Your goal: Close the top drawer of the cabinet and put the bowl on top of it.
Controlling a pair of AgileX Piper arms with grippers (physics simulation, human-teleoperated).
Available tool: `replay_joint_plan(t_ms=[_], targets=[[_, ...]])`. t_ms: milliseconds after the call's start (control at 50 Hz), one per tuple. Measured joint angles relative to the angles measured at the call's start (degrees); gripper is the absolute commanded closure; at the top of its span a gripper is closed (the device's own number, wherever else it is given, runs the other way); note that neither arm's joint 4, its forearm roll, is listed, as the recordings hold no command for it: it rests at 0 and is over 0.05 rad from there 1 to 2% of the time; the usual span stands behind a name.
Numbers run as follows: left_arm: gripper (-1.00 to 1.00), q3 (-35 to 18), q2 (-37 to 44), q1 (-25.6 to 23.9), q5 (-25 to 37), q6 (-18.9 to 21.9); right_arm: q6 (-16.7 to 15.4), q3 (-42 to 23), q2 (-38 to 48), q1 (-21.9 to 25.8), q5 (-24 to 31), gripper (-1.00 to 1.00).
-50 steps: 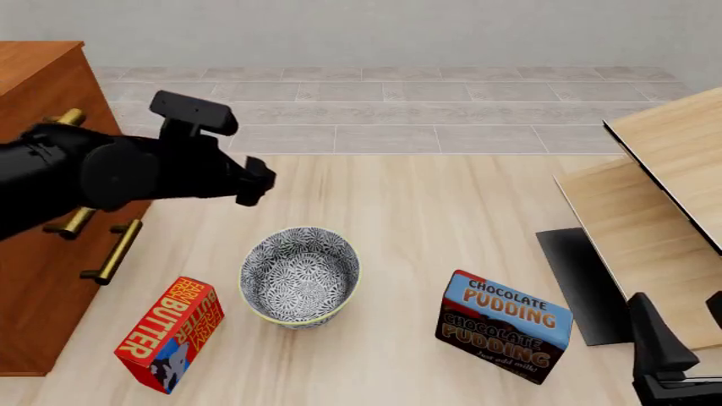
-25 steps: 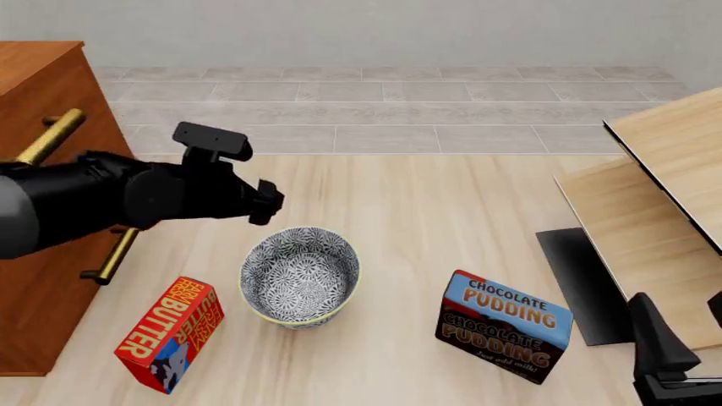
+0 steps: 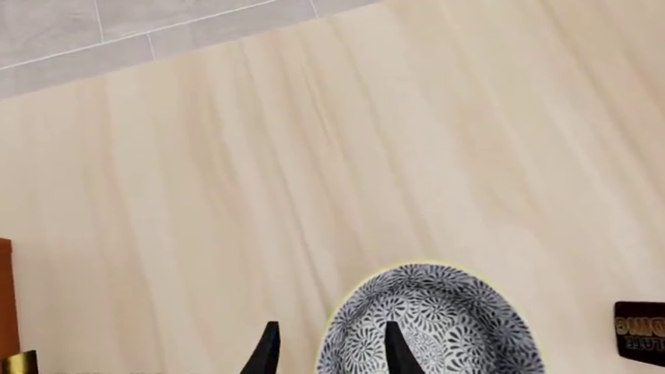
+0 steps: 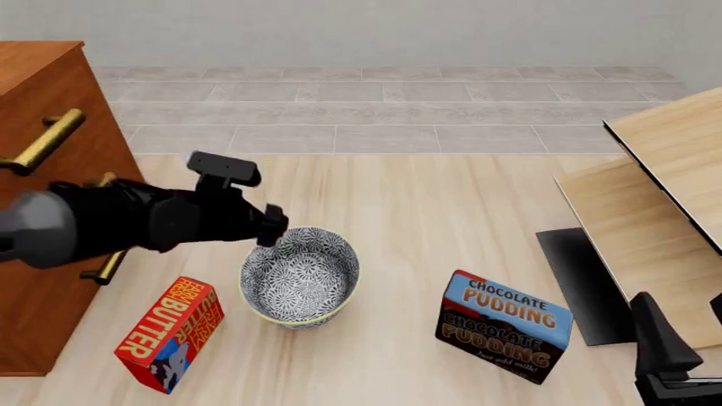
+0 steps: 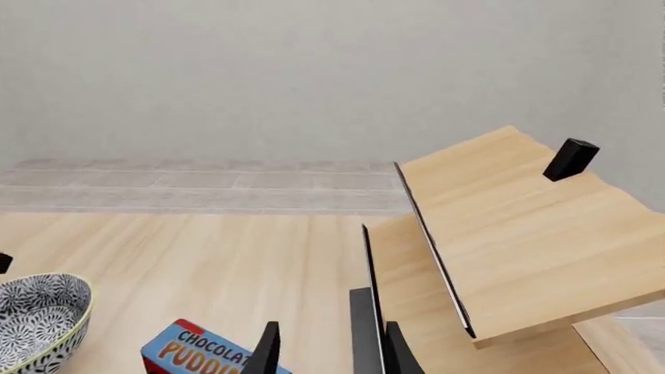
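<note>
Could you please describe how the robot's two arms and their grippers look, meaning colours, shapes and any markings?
The left arm is matte black with rounded, tube-like segments and one grey cylindrical section; a small black box-shaped camera sits above its wrist. The left gripper has two thin, black, pointed fingers. The right gripper has the same slim black fingers. In the front view only a dark angular part of the right arm shows. No cables or markings are visible.

1. Bare table (image 4: pixel 429 203) lies open beyond the bowl (image 4: pixel 300 276).
2. The butter box (image 4: pixel 169 333) crowds the bowl's left; the pudding box (image 4: pixel 505 326) stands well apart at right.
3. The cabinet (image 4: pixel 51 110) walls the left edge.
</note>
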Motion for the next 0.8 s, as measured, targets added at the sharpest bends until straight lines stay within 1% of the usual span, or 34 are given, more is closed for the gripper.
replay_joint_plan(t_ms=[380,800], targets=[[-1.0,2.89,2.79,-0.14,-3.56,-1.27,-0.09,-0.02,0.0,0.07,0.02,-1.0],[-1.0,5.74,6.49,0.52,-7.47,-1.18,-0.08,0.0,0.12,0.22,-0.02,-1.0]])
